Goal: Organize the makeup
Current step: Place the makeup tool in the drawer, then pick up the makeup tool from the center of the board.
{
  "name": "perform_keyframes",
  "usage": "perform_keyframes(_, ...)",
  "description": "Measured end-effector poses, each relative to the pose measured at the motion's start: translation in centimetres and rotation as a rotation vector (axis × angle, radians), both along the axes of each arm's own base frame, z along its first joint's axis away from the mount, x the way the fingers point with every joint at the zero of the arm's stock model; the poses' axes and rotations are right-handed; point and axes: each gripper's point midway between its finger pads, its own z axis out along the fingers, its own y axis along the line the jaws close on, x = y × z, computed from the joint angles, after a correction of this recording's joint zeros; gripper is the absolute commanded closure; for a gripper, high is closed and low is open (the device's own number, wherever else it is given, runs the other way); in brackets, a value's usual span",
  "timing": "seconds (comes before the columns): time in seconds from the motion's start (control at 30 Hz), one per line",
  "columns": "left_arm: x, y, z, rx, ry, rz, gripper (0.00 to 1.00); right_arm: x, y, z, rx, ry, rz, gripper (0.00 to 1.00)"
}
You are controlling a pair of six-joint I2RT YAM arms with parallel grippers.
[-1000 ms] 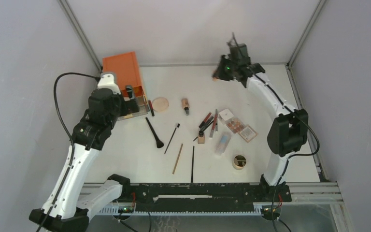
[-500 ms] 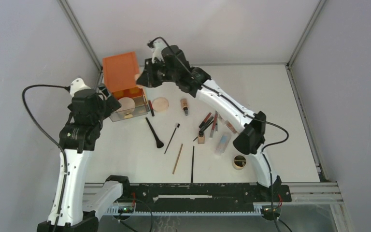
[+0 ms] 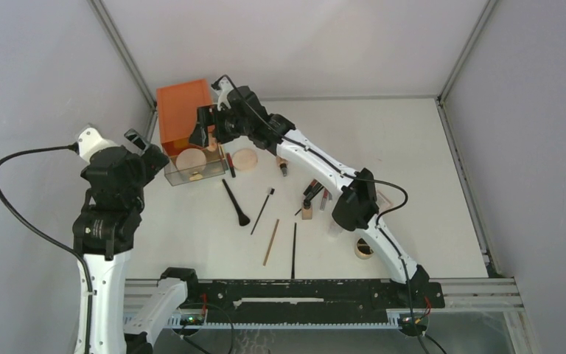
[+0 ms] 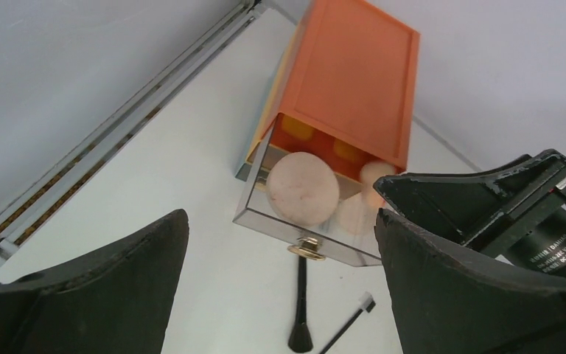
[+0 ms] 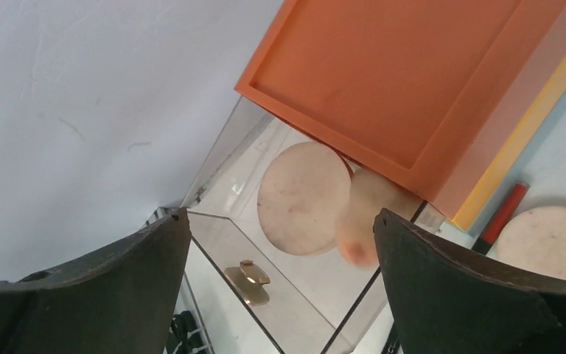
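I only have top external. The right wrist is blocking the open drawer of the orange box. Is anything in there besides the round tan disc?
Observer: Yes. The right wrist view shows a peach rounded piece, sponge-like, right beside the round tan compact in the clear drawer.
Operator: Is the right gripper holding anything?
Observer: No. The right gripper is open over the drawer with nothing in it.
Operator: And the left?
Observer: In the left wrist view the left gripper is also open and empty. It faces the drawer front and its gold knob.
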Motion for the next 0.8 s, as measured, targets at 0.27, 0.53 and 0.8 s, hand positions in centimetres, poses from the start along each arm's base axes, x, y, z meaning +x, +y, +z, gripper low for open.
perform_keyframes(0.27,2.6,-2.9,-0.2,0.094,0.055,-0.152,0.0,-1.1,-7.4,5.5,-0.055,-0.084,-0.114,0.0)
perform_keyframes(0.53,8.4,-14.1,-3.6,0.367,0.256,-0.462,0.0,-0.7,-32.2,9.2,-0.013,-0.124,-0.579,0.0)
perform_keyframes(0.8,14.0,-23.2,-8.4,0.527,0.399,-0.622,0.07,-5.7,-41.2,-6.5,-0.244,0.217,-0.771,0.0)
